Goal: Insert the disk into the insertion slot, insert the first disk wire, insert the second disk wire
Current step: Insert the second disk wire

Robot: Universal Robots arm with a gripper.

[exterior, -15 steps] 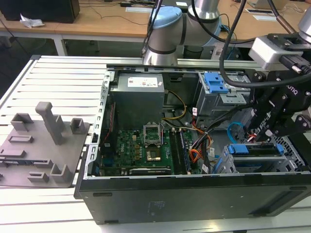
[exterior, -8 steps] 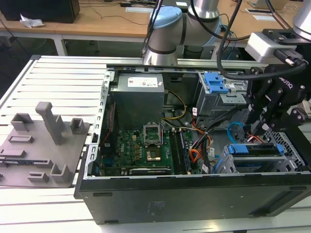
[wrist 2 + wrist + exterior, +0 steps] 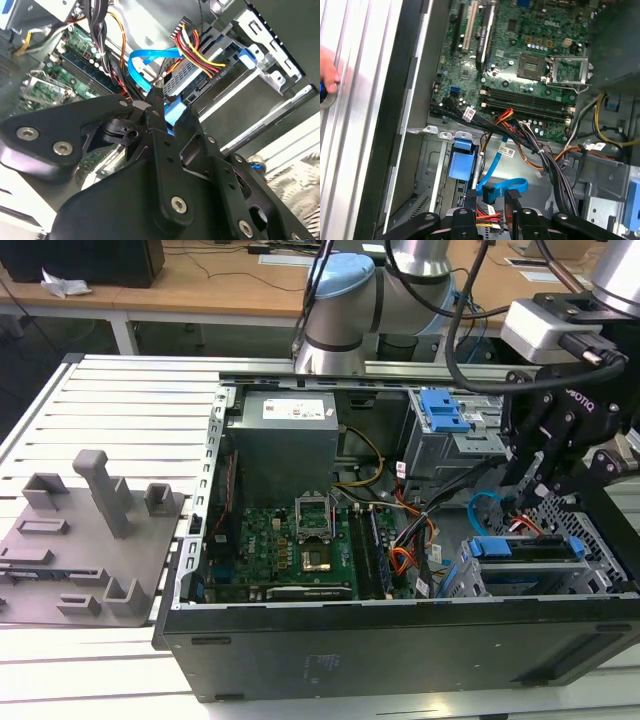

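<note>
The disk [image 3: 528,562] lies in the insertion slot [image 3: 592,538] at the case's front corner, on the exterior view's right, its blue carrier [image 3: 247,55] showing at the bay's mouth. The first disk wire [image 3: 202,55], a red, yellow and black bundle, ends in a loose black plug away from the disk's end. The second disk wire [image 3: 150,54] is a light-blue flat cable that loops down to a dark plug [image 3: 487,192]. My gripper [image 3: 157,107] is just above the disk's connector end [image 3: 522,502], and its fingers [image 3: 512,202] are open.
A taller grey cage with a blue latch [image 3: 445,412] stands behind the slot. The motherboard [image 3: 300,540] and loose cable bundles [image 3: 545,160] fill the case's middle. A grey fixture plate [image 3: 90,540] lies on the table at the exterior view's left. A person's hand [image 3: 327,75] rests outside the case wall.
</note>
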